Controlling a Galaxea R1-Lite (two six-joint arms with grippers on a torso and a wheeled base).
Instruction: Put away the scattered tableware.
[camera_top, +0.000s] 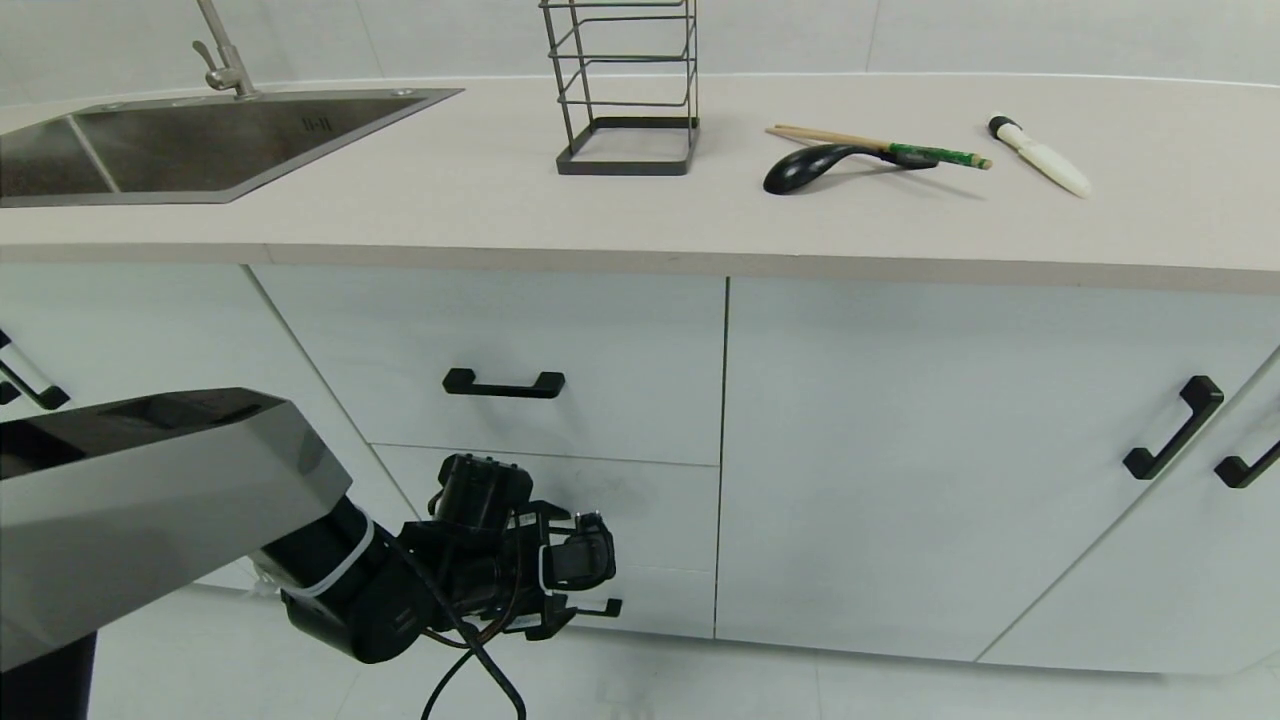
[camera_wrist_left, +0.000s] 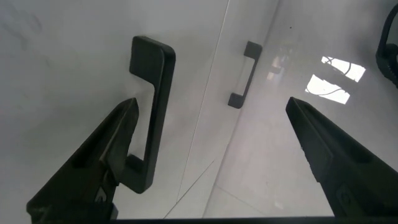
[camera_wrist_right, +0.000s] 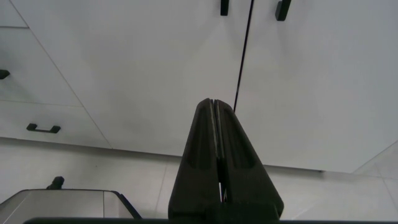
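Chopsticks (camera_top: 880, 144) across black spoon (camera_top: 797, 171), white knife (camera_top: 1045, 165) nearby — wire rack (camera_top: 622, 166) upright

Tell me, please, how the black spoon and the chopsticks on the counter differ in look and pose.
The spoon is all black with a broad bowl; the chopsticks are thin, pale wood with green ends. The spoon lies on the counter, while the chopsticks seem to rest across its handle. Both lie to the right of the wire rack, outside it.

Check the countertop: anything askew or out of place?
Yes. The chopsticks lie across the handle of the black spoon, loose on the counter to the right of the wire rack. A white utensil lies apart from them, farther right, at an angle. Nothing looks spilled or broken.
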